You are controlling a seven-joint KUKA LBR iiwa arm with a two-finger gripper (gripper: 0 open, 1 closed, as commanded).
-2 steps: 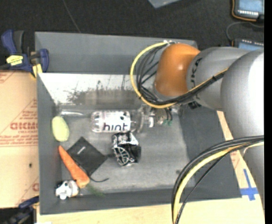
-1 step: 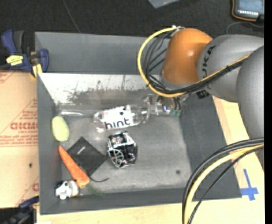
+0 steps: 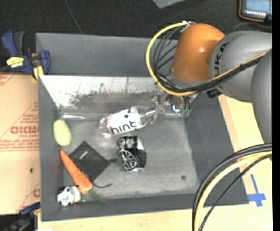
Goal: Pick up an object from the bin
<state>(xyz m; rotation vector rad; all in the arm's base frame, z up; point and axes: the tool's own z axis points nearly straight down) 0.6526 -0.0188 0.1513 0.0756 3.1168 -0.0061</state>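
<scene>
Where end effector [image 3: 171,108] hangs, clear bottle [image 3: 123,122] lies just beside, perhaps touching | grip unclear

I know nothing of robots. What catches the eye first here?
The big grey arm reaching in from the right, with its orange cover, strikes first; its pincer hangs near the back wall of the bin. Beside it lies a clear bottle marked hint, mid-bin, and an orange carrot at the lower left.

"hint" on clear bottle [image 3: 123,123]; "UKA" on arm [image 3: 220,57]
</scene>
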